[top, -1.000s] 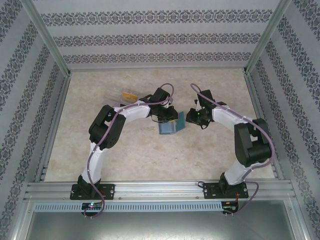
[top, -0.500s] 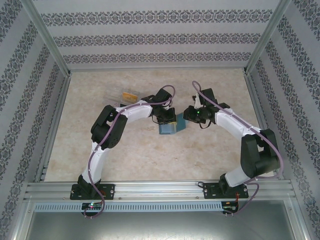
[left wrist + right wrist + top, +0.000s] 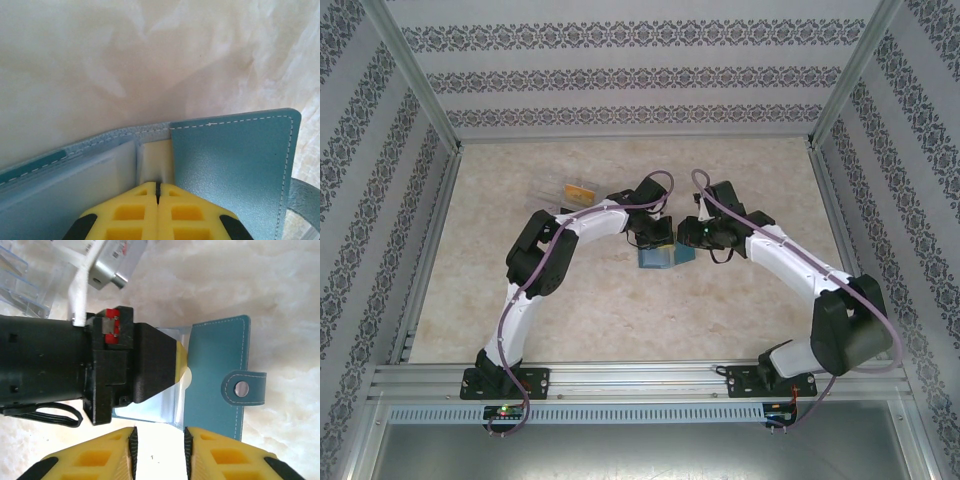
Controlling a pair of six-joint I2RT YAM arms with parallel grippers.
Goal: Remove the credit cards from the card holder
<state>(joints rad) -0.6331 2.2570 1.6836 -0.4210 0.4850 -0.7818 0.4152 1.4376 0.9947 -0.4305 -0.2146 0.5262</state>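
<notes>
My left jaws [image 3: 158, 187] are pressed together, tips at the fold of the card holder [image 3: 230, 165]; whether they pinch anything there I cannot tell. My right jaws [image 3: 159, 440] stand apart with bare table between them, just beside the holder's edge.

The blue-grey holder lies open and flat at the middle of the table [image 3: 600, 300]. Its long axis runs left to right between my two arms, the stitched teal half toward my right. The right wrist view adds the metal snap on the clasp tab [image 3: 243, 388], which points away from the fold, and my left arm's black wrist above the clear sleeves.

From above, an orange-gold card [image 3: 579, 189] lies among clear plastic, well apart at far left. The table is pale and marbled, with striped patterned walls [image 3: 620, 80] rising behind an aluminium frame.
</notes>
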